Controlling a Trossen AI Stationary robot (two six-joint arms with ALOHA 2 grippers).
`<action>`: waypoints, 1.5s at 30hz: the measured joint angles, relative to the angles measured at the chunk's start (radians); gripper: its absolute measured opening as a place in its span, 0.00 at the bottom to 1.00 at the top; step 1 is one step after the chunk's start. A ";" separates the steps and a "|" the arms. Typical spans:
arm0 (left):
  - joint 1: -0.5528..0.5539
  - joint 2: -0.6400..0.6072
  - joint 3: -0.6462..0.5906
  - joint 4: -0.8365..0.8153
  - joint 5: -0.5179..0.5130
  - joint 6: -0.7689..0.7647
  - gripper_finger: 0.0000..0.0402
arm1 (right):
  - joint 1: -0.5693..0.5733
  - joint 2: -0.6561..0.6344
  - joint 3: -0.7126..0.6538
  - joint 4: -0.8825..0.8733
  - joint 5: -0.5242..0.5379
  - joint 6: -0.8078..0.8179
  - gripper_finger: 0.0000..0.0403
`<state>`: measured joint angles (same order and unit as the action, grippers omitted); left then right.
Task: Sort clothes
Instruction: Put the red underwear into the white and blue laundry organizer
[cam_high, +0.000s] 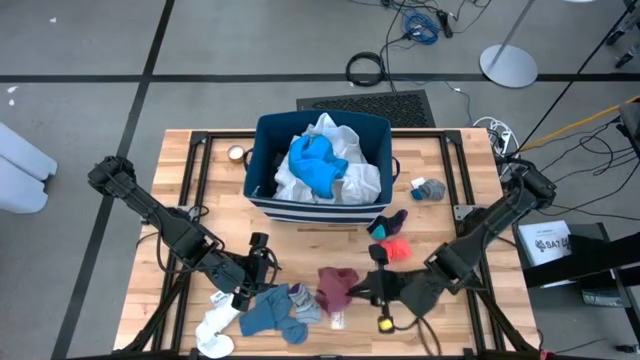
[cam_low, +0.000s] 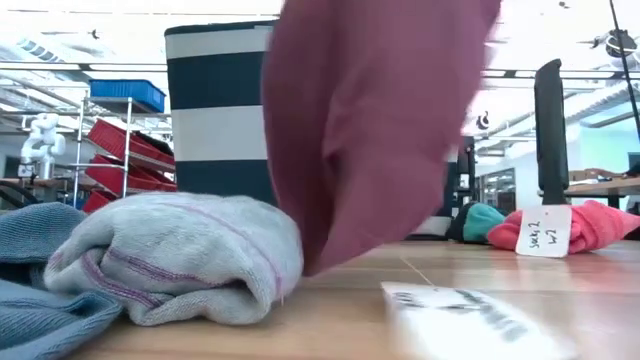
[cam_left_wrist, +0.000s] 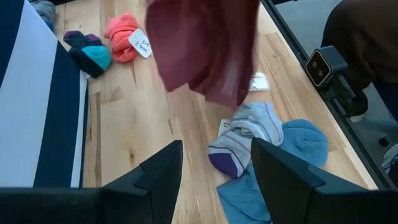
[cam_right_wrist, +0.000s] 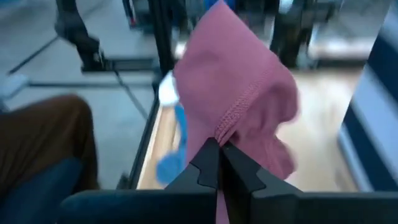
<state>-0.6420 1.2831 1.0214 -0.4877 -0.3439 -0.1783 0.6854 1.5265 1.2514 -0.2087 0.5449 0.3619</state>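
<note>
The right arm reaches high across the front of the tabletop (cam_high: 210, 150), and its pincer (cam_right_wrist: 217, 163) is closed tight on an edge of the maroon garment (cam_right_wrist: 239, 102), which hangs lifted above the wood. The left arm is also held high, and its pincer (cam_left_wrist: 214, 168) hovers with the fingers spread apart and nothing between them. Just in front of it is a grey sock (cam_left_wrist: 245, 134) on the blue socks (cam_left_wrist: 292, 146). Near the front edge lies a white sock (cam_high: 213, 330). The navy bin (cam_high: 315, 205), holding white and teal-blue pieces (cam_high: 318, 165), stands behind the lifted garment. A red-pink sock (cam_high: 395, 248) and a dark sock (cam_high: 385, 225) lie beside the bin.
</note>
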 joint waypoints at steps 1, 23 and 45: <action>0.000 0.000 0.000 0.000 0.000 0.000 0.50 | 0.007 0.000 0.001 0.040 0.024 -0.041 0.00; 0.000 0.000 0.000 0.000 0.000 0.001 0.50 | -0.150 -0.055 0.001 0.761 0.161 -0.783 0.00; 0.000 0.000 0.000 0.000 0.000 0.002 0.50 | -0.716 -0.293 0.002 0.525 0.056 -0.485 0.00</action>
<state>-0.6418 1.2831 1.0214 -0.4879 -0.3443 -0.1764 -0.0309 1.2336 1.2537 0.3167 0.6005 -0.1235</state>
